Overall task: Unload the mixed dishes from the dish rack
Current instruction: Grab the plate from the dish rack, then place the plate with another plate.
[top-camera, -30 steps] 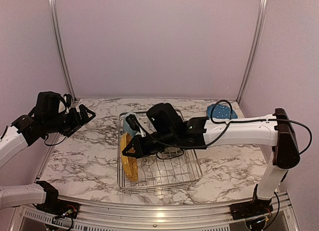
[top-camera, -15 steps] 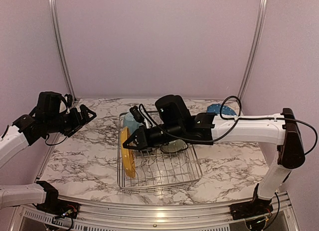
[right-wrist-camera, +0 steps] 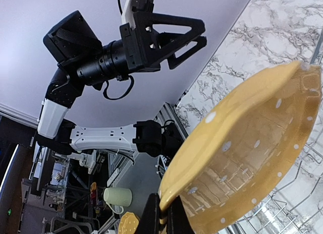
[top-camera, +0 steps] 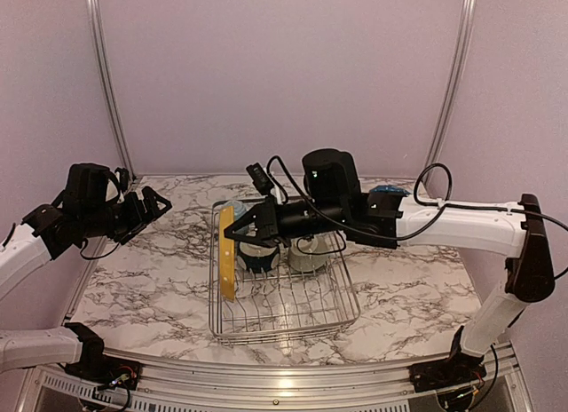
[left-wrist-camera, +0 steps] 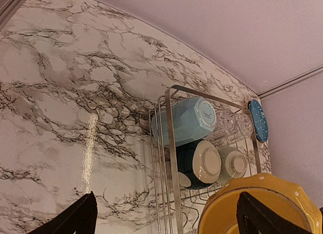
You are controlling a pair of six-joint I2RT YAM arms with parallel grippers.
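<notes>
My right gripper [top-camera: 240, 233] is shut on the rim of the yellow white-dotted plate [top-camera: 228, 261], which hangs on edge over the left end of the dish rack [top-camera: 342, 310]. The right wrist view shows the plate [right-wrist-camera: 252, 148] with its rim pinched between the fingers [right-wrist-camera: 160, 216]. In the rack lie a light blue mug [left-wrist-camera: 189, 120], a dark-teal-and-white bowl [left-wrist-camera: 202, 163], a grey-green bowl [left-wrist-camera: 232, 163] and clear glasses [left-wrist-camera: 229, 124]. A blue dotted plate [left-wrist-camera: 258, 120] lies on the table beyond the rack. My left gripper [top-camera: 151, 204] hovers open, left of the rack.
The marble table [top-camera: 151, 279] ends at metal frame posts [top-camera: 106, 83] and lilac walls at the back and sides. The right arm [top-camera: 444, 224] stretches across the rack's back right. A cable [top-camera: 284, 186] loops off the right wrist.
The right arm has risen and swung back with the yellow plate, lifting it out of the rack's prongs and uncovering the two bowls. The left arm has not moved.
</notes>
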